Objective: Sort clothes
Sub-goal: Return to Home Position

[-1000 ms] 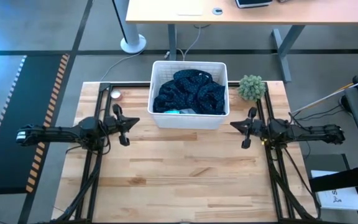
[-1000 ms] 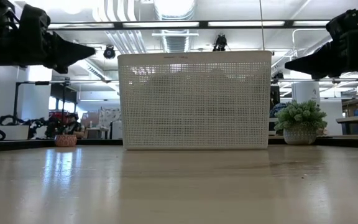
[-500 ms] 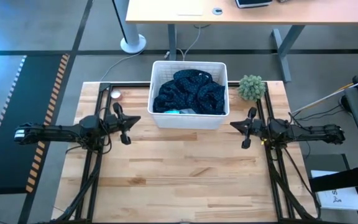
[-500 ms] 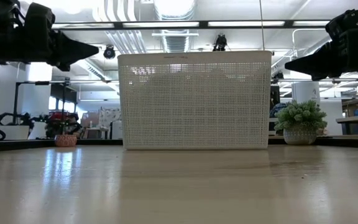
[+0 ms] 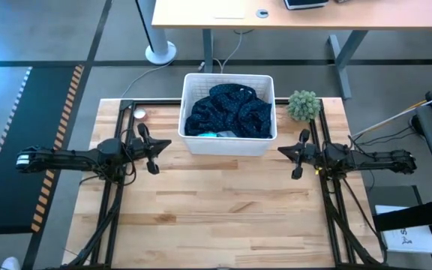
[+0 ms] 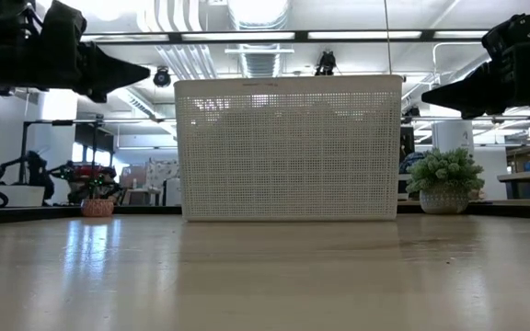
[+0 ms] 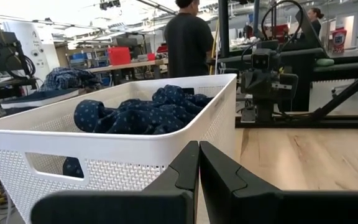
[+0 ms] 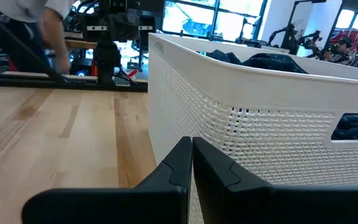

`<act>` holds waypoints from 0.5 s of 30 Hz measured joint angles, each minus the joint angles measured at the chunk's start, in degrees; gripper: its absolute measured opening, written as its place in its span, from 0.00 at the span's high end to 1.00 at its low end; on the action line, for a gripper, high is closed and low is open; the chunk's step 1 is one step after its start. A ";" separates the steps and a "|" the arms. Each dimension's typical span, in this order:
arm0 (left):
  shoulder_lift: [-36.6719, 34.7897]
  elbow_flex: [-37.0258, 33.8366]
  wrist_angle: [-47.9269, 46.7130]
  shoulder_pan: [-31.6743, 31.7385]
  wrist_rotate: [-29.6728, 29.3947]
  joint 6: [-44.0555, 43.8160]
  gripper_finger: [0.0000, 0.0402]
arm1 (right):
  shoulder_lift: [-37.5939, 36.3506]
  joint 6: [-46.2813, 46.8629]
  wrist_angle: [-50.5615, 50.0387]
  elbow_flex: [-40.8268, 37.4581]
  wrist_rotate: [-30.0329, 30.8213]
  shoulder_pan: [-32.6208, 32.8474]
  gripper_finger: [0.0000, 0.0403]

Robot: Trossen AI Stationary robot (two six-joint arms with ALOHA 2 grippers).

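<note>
Currently the clothes [image 5: 229,111] sit heaped in the basket [image 5: 229,142] at the far middle of the bench [image 5: 223,210], navy dotted piece on top. Left hand [image 5: 158,145] and right hand [image 5: 284,151] are both clenched, empty, flanking the basket just near of it; roughly equidistant, pile lies inward and far from each

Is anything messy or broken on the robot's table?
Nothing stands out. The navy dotted garment is heaped inside the white basket, nothing spilled. The little plant stands upright beside it.
</note>
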 joint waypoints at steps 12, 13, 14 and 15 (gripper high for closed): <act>0.74 0.04 -0.04 -0.01 0.02 0.07 1.00 | 0.00 0.00 0.00 0.00 0.00 0.00 1.00; 0.74 0.04 -0.04 -0.01 0.02 0.07 1.00 | 0.00 0.00 0.00 0.00 0.00 0.00 1.00; 0.74 0.04 -0.04 -0.02 0.02 0.07 1.00 | 0.00 0.00 0.00 0.00 0.00 0.00 1.00; 0.74 0.07 -0.04 0.00 0.02 0.07 1.00 | 0.00 0.00 0.00 0.00 0.00 0.00 1.00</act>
